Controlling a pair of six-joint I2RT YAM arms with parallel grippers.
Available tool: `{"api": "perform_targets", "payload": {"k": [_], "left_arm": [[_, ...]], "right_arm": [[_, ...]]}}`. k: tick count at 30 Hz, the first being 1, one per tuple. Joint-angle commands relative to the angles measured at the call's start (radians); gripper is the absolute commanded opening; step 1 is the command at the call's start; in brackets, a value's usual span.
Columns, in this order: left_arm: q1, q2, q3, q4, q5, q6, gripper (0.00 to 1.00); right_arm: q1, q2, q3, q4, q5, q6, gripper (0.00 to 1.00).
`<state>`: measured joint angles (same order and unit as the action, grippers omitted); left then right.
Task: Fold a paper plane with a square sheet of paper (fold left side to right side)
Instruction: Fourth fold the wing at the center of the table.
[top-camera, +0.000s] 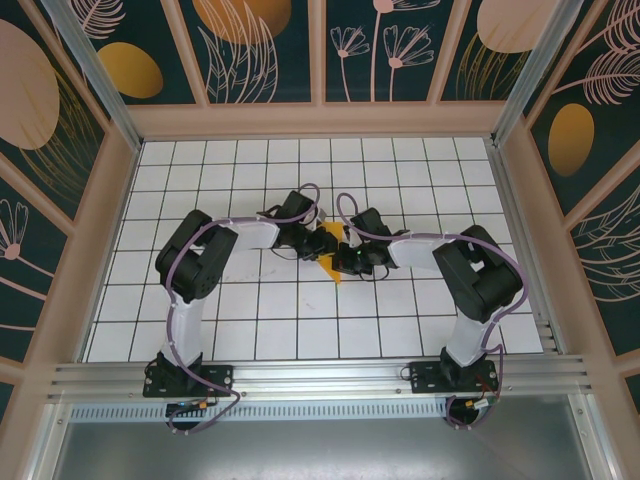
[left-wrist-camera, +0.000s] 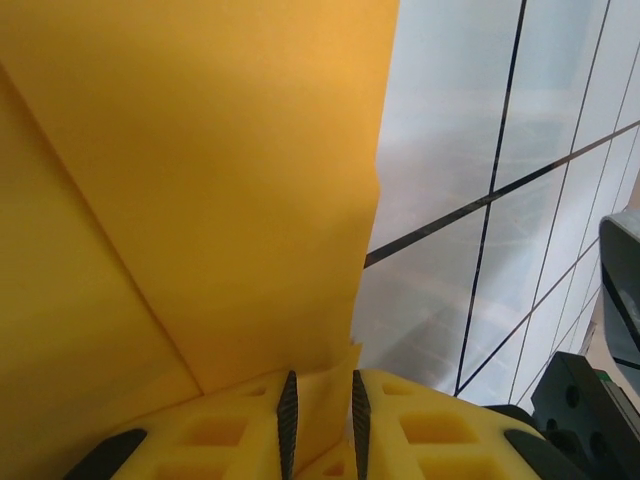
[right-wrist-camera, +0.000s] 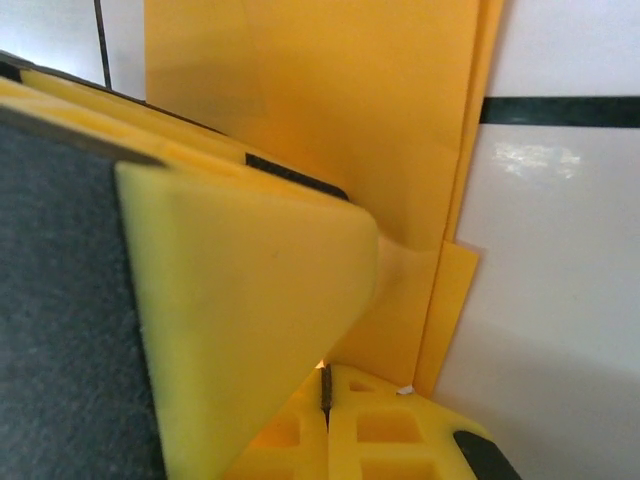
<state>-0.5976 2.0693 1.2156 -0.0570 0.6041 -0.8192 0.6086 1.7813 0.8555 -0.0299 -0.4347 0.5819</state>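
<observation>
The orange-yellow paper (top-camera: 330, 268) lies partly folded at mid-table, between both grippers. In the left wrist view the paper (left-wrist-camera: 200, 200) rises close to the camera with a slanted crease. Its lower edge curls into the narrow gap of my left gripper (left-wrist-camera: 322, 425), whose jaws stand slightly apart. In the right wrist view the paper (right-wrist-camera: 350, 120) shows stacked layers with offset edges. My right gripper (right-wrist-camera: 323, 388) is shut where the paper's lower end meets it. From above, the left gripper (top-camera: 318, 240) and right gripper (top-camera: 342, 258) nearly touch.
A big yellow padded block (right-wrist-camera: 240, 300) with a dark grey side, apparently the other gripper's finger, crowds the left of the right wrist view. Dark parts of the right arm (left-wrist-camera: 610, 330) sit just right of the left gripper. White grid tiles (top-camera: 300, 320) surround the paper.
</observation>
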Motion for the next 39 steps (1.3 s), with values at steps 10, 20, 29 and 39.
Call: {"api": "perform_targets", "payload": {"k": [10, 20, 29, 39], "left_arm": [[0.137, 0.132, 0.19, -0.088, -0.097, 0.091, 0.26], [0.202, 0.218, 0.328, -0.136, -0.097, 0.124, 0.27], [0.233, 0.212, 0.462, -0.206, -0.082, 0.162, 0.33], [0.241, 0.017, 0.309, -0.144, -0.06, 0.146, 0.41]], "right_arm": [[0.017, 0.075, -0.067, -0.211, 0.089, -0.025, 0.0], [0.018, 0.063, -0.072, -0.187, 0.063, -0.024, 0.0], [0.021, 0.055, -0.053, -0.17, 0.049, -0.028, 0.0], [0.023, -0.048, 0.005, -0.088, 0.028, -0.032, 0.14]]}}
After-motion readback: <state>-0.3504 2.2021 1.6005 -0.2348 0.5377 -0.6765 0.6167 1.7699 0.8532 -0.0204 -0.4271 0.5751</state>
